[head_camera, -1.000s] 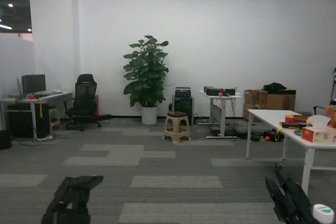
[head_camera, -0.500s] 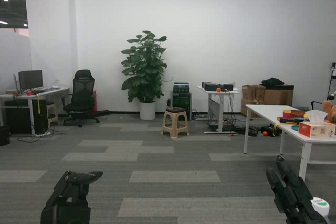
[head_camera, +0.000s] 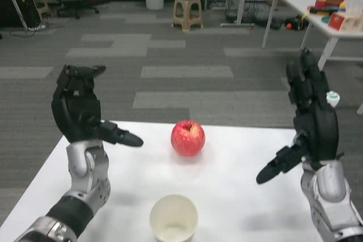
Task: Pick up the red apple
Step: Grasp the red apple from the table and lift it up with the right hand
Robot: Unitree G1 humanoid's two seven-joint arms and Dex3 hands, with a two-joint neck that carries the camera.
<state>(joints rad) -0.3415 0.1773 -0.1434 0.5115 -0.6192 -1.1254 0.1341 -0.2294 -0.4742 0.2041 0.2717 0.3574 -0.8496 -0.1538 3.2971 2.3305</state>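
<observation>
The red apple (head_camera: 188,138) is seen upright near the far edge of the white table (head_camera: 249,196), between both raised hands. The left hand (head_camera: 77,110) and right hand (head_camera: 311,118) are spread, holding nothing. A level approach is advised (the paper cup (head_camera: 173,218) is best avoided).

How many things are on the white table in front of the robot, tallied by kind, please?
Red apple: 1
White paper cup: 1
Total: 2
</observation>
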